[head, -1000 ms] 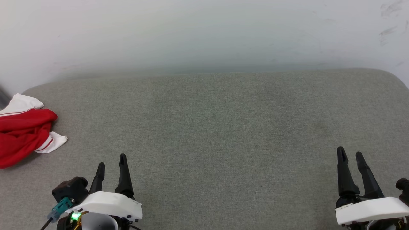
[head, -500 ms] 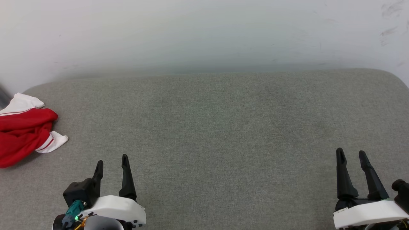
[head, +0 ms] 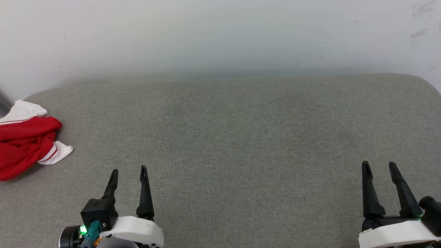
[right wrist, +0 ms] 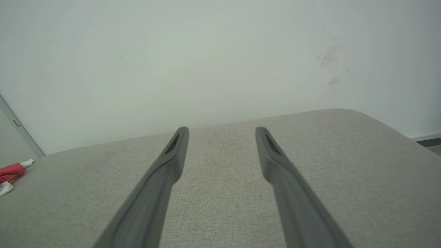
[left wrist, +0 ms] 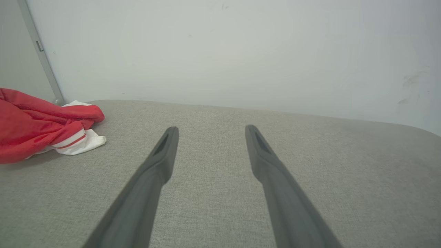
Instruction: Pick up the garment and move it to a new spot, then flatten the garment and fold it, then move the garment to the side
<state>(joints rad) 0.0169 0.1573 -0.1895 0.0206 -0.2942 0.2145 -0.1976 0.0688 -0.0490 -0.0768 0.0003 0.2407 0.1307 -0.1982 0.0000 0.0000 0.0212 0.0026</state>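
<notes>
Two claws are shown well above a grey upholstered surface point(head: 241, 131), which is backed by a pale wall point(head: 220, 34). In the head view the left claw point(head: 129, 169) is seen at the lower left and the right claw point(head: 379, 163) at the lower right, each with its two long dark fingers pointed towards the wall. Both claws are released: the fingers of each are held well apart, and bare grey fabric is seen between them. The same spread is confirmed in the left wrist view for the left claw point(left wrist: 211, 127) and in the right wrist view for the right claw point(right wrist: 221, 128). The fingertips do not touch the fabric. The garment point(head: 24, 144) is found at the far left edge of the surface, near its rear corner, crumpled into a loose heap and partly cut off by the frame. It is seen as red cloth with a white sleeve at the back and a second white sleeve, edged with red stripes, at the front. It lies well apart from the left claw and farther still from the right claw. In the left wrist view the garment point(left wrist: 34, 127) is placed to the left of the fingers, beside a slanted grey strip point(left wrist: 41, 55) on the wall. A small green light point(head: 82, 229) is lit on the left wrist housing. Dark scuff marks point(right wrist: 330, 58) are visible on the wall.
</notes>
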